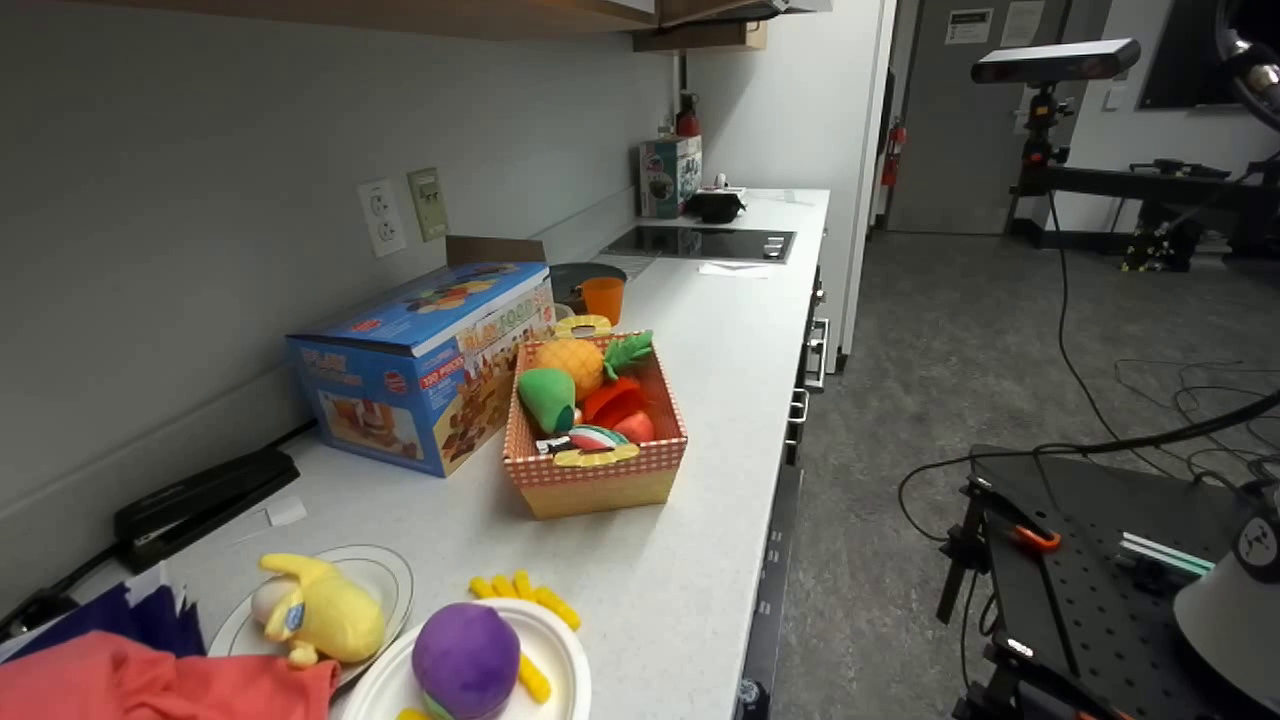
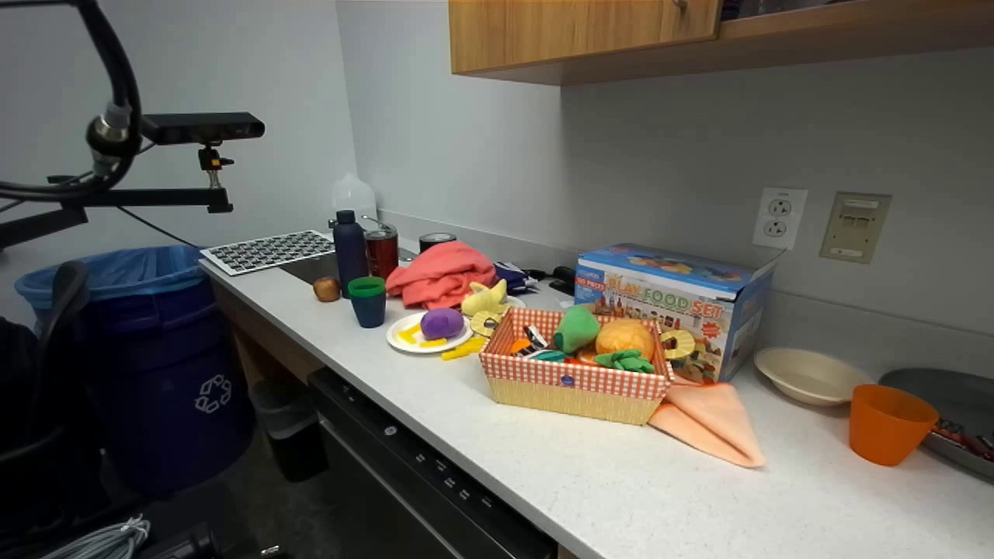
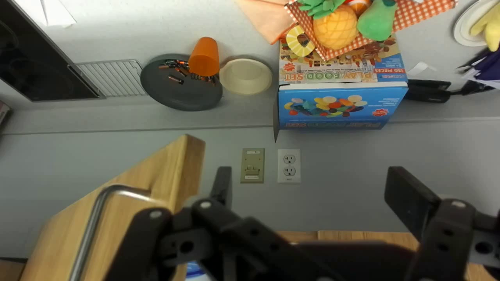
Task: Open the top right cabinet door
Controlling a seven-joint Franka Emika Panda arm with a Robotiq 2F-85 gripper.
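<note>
Pale wooden cabinet door (image 3: pixel 127 216), bent metal bar handle (image 3: pixel 90 232): lower left in the wrist view, apparently ajar. Black two-fingered gripper (image 3: pixel 311 186): spread wide, holding nothing. We do best pushing the door's handleless face outward, slowly, one finger flat.

Pale wooden cabinet door (image 3: pixel 114 220), silvery bar handle (image 3: pixel 90 234), standing open

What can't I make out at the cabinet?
- Door: wrist view, partly behind gripper, cut off by bottom edge.
- Handle: wrist view, one end past bottom edge.
- Blue thing: wrist view, gripper and bottom edge hide part.
- Shelf items: cut off by an exterior view's top edge.
</note>
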